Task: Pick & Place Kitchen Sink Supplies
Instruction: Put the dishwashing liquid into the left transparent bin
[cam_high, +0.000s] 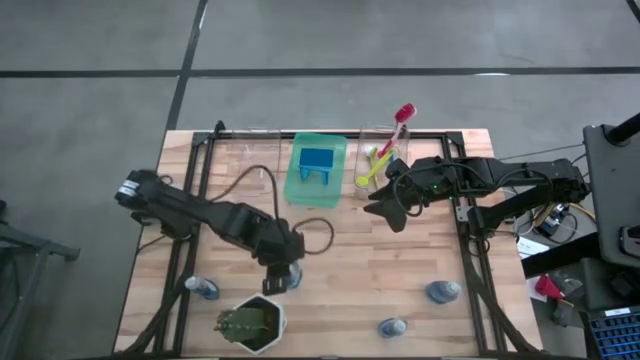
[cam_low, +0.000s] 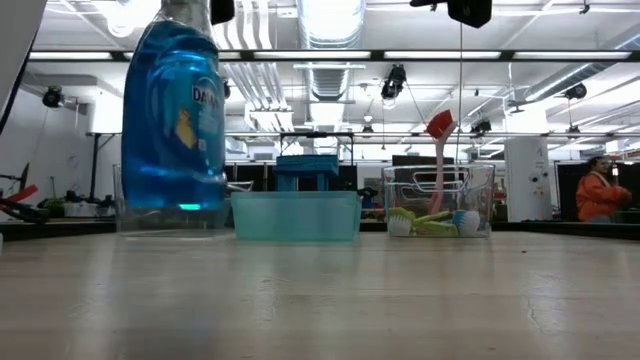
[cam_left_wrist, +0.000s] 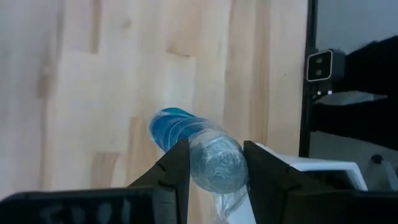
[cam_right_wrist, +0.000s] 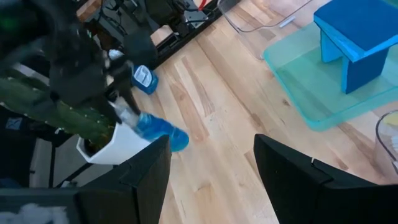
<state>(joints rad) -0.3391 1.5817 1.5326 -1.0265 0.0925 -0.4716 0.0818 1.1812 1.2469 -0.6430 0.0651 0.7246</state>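
Wooden table (cam_high: 340, 270) under the overhead camera — both arms over it.

At lower centre the left gripper (cam_high: 280, 275) is clamped on a blue bottle (cam_left_wrist: 193, 146), just above the potted plant (cam_high: 250, 322). The right gripper (cam_high: 392, 210), fingers apart and empty, hovers right of centre beside the green tray (cam_high: 318, 190) and the brush bin (cam_high: 385, 160) — more bottles (cam_high: 440, 291) stand along the lower edge.

A green plant (cam_high: 247, 322) in a white pot sits well apart from the green tray (cam_high: 317, 170) and clear bin (cam_high: 378, 152).
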